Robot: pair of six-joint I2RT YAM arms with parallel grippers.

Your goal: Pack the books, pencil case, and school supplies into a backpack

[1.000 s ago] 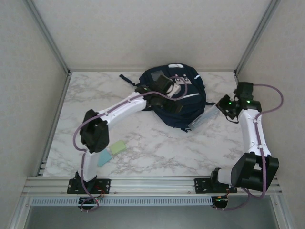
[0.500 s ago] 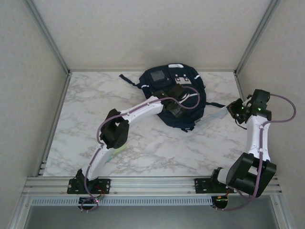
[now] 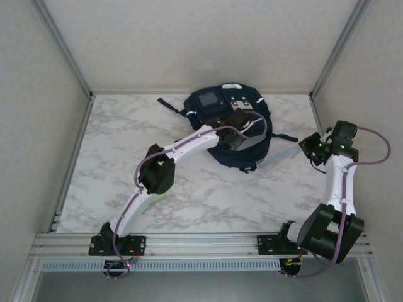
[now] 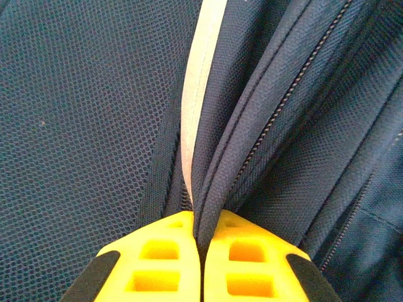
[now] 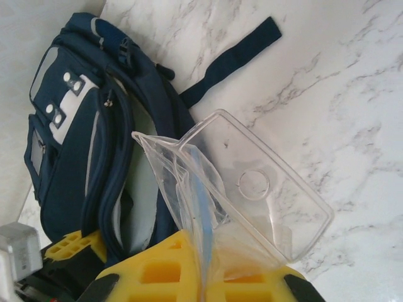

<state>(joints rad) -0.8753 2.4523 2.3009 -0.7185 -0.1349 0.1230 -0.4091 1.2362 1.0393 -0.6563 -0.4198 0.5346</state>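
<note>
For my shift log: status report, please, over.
Left gripper shut on backpack fold. Right gripper shut on clear pencil case. Loose strap near case.

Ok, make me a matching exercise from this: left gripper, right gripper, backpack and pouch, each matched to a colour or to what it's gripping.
Things:
1. left gripper
2. right gripper
3. backpack
4. pouch

Matches:
A. clear plastic
B. shut on a fold of backpack fabric
C. navy blue
D. shut on the pouch

Pairs: 1-B, 2-D, 3-C, 4-A
</note>
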